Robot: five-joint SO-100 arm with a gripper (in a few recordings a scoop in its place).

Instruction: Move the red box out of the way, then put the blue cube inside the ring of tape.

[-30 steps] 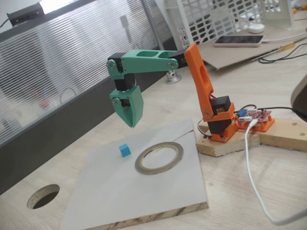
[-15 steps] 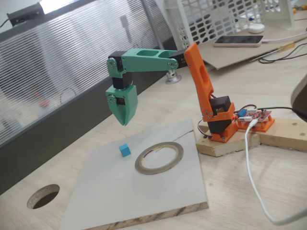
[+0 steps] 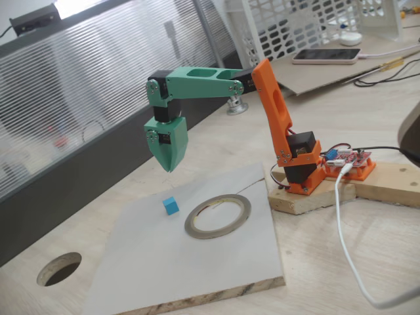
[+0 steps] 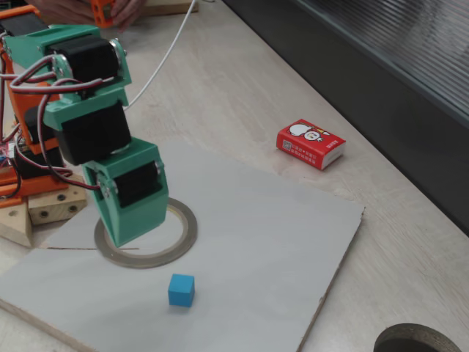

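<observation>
On the grey board (image 3: pixel 197 262), the blue cube (image 3: pixel 170 205) sits by itself, just beside the ring of tape (image 3: pixel 218 216) but outside it. In the other fixed view the blue cube (image 4: pixel 181 290) lies in front of the ring of tape (image 4: pixel 183 238), with nothing touching it. The middle of the ring has nothing in it yet.

The red box (image 4: pixel 311 144) is off the board, lying flat on the wooden table (image 4: pixel 242 81) near the dark wall. It is well apart from the cube and the ring, so it looks like the first job is done.

The gripper (image 3: pixel 169 168) hangs in the air above the cube, pointing down. A second ago it was lower and a bit more toward the ring. Then it went up and slid over to the side where the cube is, and in the last half second it hardly moved at all. I think this means the arm is lining itself up over the cube to go down and grab it.

Its two fingers look pressed together into one green point, holding nothing. It will likely have to open them before it goes down, or it may just bump the little cube away
</observation>
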